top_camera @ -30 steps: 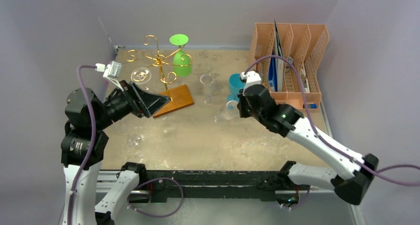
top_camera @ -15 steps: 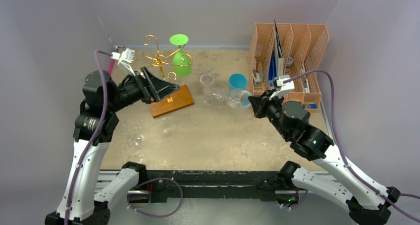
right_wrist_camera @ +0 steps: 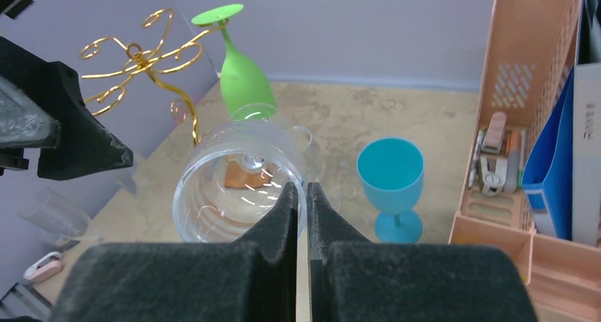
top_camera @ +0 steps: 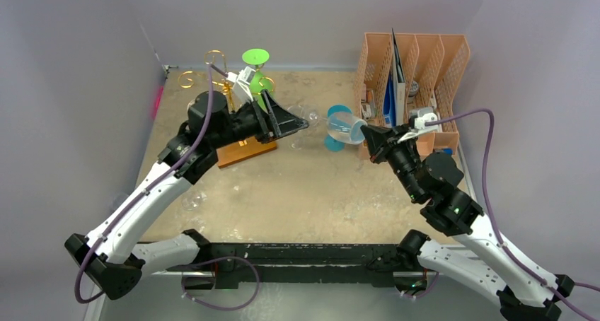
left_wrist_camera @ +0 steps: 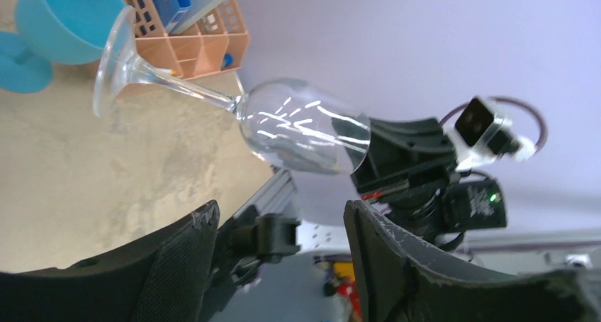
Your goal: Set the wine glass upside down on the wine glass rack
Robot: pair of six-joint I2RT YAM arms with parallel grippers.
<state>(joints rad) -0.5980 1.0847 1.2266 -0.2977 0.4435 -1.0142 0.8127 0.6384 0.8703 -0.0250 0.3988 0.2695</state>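
At about ten o'clock on the table (top_camera: 283, 194) stands the gold wire rack (right_wrist_camera: 135, 55). A green glass (right_wrist_camera: 244, 84) and a clear one hang on it upside down by their feet, and the other curled arms that can be seen are bare. The left gripper (top_camera: 297, 124) reaches across toward the middle with its jaws apart and nothing between them. Just beyond it, toward one o'clock, is the clear wine glass (top_camera: 342, 125), held off the table and lying nearly level, its foot pointing at the left gripper and its bowl empty. The right gripper (right_wrist_camera: 301, 194) has its jaws pinched closed on the rim of that bowl. This looks like a hand-over: the left arm would need to close on the stem or foot, let the right arm release the rim, then turn the glass bowl-down and slide its stem into a free curl of the rack. A blue goblet (right_wrist_camera: 390, 167) stands upright and empty just behind the glass. At two o'clock an orange file organiser (top_camera: 453, 70) holds a blue folder (right_wrist_camera: 556, 173), some upright papers and a few small items too unclear to name.
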